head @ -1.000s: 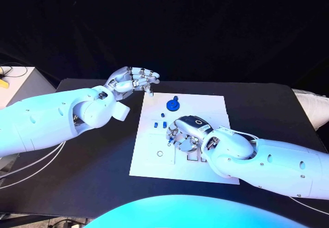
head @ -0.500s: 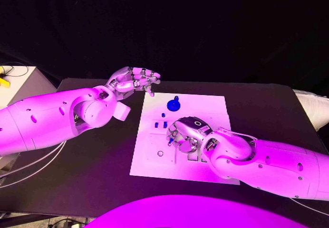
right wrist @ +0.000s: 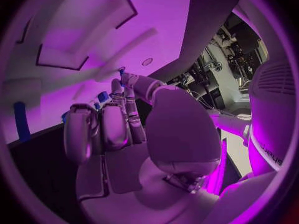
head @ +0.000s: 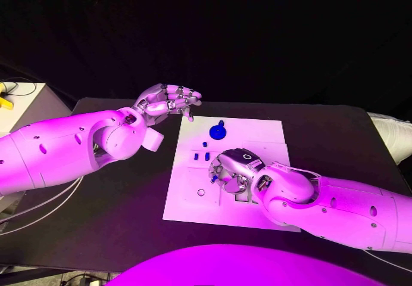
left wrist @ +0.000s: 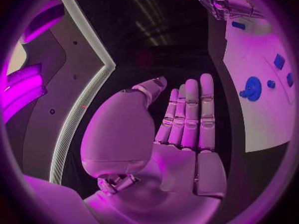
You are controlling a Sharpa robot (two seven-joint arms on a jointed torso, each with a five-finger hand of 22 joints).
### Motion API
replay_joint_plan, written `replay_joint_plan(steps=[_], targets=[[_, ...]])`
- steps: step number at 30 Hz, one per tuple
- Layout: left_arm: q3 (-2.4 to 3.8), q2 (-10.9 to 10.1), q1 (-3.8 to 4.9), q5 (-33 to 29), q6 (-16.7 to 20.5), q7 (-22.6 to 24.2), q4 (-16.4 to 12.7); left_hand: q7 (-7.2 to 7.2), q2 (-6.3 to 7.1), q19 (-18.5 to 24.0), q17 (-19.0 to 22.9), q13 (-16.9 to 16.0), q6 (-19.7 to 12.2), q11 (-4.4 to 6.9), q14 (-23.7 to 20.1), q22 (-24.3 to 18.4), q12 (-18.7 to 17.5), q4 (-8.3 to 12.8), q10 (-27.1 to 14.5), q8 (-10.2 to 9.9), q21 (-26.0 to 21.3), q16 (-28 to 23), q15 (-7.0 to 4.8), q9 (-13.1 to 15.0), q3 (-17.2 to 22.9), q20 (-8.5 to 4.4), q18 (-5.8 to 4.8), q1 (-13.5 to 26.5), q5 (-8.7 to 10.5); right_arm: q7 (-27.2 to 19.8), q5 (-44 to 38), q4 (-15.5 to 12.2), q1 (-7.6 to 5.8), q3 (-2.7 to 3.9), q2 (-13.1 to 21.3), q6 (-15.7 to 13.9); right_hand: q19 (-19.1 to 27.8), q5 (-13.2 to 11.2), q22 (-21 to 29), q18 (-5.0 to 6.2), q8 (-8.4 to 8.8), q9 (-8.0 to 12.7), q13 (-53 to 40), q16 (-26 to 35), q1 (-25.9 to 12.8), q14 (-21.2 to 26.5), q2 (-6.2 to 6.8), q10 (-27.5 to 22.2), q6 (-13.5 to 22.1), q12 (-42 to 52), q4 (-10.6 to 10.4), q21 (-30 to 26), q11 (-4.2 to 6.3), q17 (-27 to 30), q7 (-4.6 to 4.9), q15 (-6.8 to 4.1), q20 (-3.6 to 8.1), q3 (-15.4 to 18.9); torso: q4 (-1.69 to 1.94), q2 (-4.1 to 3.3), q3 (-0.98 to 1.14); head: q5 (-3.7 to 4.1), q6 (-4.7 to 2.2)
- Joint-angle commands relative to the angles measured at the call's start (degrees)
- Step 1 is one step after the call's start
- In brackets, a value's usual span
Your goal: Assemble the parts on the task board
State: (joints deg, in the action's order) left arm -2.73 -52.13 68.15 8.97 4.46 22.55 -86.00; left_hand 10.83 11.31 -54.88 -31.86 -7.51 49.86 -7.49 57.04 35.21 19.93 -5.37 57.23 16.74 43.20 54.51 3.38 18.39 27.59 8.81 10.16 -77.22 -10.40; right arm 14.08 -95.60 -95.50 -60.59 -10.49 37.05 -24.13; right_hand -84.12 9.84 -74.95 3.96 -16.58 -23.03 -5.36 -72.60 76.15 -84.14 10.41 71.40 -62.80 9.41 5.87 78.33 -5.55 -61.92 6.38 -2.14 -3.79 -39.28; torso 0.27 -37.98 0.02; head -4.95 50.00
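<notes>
- White plastic made up the task board (head: 258, 128), which lay flat at the centre of the frame in the head view, on a black table (head: 343, 131).
- Several small blue parts (head: 201, 156) stood in a short row left of the board's middle, with one more small piece just above them.
- One larger round blue part (head: 217, 130) sat near the board's upper edge, apart from the row; in the left wrist view it showed as a blue disc (left wrist: 251, 89) on the white plate (left wrist: 261, 119).
- Low over the middle of the board, just right of the small blue pieces, the right hand (head: 231, 173) hung with its fingers curled downward toward the plate; whether it held or touched anything beneath could not be told.
- From the right wrist view that hand (right wrist: 118, 129) showed bent fingers, with small blue pieces (right wrist: 102, 96) visible on the board just past the fingertips.
- At the upper left of the board, beyond its corner and over the black table, the left hand (head: 170, 100) hovered with its fingers bent inward, empty.
- Seen from the left wrist view, this hand (left wrist: 181, 129) had its fingers straight and pressed side by side, nothing between them and the thumb.
- Beyond the table's left edge, at the far left of the frame, stood a pale cabinet (head: 25, 107).
</notes>
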Motion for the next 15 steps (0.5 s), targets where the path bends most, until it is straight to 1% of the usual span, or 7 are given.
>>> replay_joint_plan(steps=[1, 10, 15], targets=[[0.03, 0.08, 0.00, 0.37, -1.22, 0.21, 0.01, 0.35, -0.01, 0.04, 0.09, 0.00, -0.07, -0.07, -0.17, 0.07, -0.30, -0.28, -0.13, -0.37, -0.04, -0.30, 0.24, -0.08, -0.22, 0.13, 0.24, -0.04, 0.11, 0.41, -0.70, 0.15, 0.10, -0.01, -0.04, 0.85, -0.26, 0.37, -1.85, -0.76, -0.40, -0.05, -5.07, 0.22, -0.26, -1.10, -0.47, 3.52, -0.01, 0.10, -0.09, -0.23, 3.36, 0.05, 0.18, -0.26, 0.39, -0.32, -0.02, 0.04, 0.00, -0.06, 0.00], [0.03, 0.10, 0.00, 0.58, -1.34, 0.22, 0.08, 0.36, -0.03, 0.06, 0.09, 0.00, -0.08, -0.08, -0.19, 0.07, -0.31, -0.32, -0.15, -0.38, -0.06, -0.31, 0.25, -0.08, -0.23, 0.14, 0.24, -0.04, 0.10, 0.56, -0.86, 0.83, 0.26, -0.07, -0.35, 1.01, -0.24, 0.42, -1.83, -0.75, -0.40, -0.08, -5.14, 0.22, -0.33, -1.09, -0.49, 3.50, 0.02, 0.07, -0.07, -0.26, 3.35, 0.10, 0.20, -0.25, 0.38, -0.35, 0.02, 0.00, -0.02, -0.02, 0.00], [0.03, 0.04, 0.00, 0.63, -1.39, 0.20, 0.04, 0.36, -0.03, 0.06, 0.09, 0.00, -0.08, -0.08, -0.19, 0.07, -0.31, -0.32, -0.15, -0.38, -0.06, -0.31, 0.25, -0.08, -0.23, 0.14, 0.24, -0.04, 0.10, 0.83, -1.19, 1.48, 0.51, -0.10, -0.66, 0.87, -0.24, 0.42, -1.83, -0.75, -0.40, -0.08, -5.14, 0.22, -0.33, -1.09, -0.49, 3.50, 0.02, 0.07, -0.07, -0.26, 3.35, 0.10, 0.20, -0.25, 0.38, -0.35, 0.05, -0.03, 0.04, -0.19, 0.00]])
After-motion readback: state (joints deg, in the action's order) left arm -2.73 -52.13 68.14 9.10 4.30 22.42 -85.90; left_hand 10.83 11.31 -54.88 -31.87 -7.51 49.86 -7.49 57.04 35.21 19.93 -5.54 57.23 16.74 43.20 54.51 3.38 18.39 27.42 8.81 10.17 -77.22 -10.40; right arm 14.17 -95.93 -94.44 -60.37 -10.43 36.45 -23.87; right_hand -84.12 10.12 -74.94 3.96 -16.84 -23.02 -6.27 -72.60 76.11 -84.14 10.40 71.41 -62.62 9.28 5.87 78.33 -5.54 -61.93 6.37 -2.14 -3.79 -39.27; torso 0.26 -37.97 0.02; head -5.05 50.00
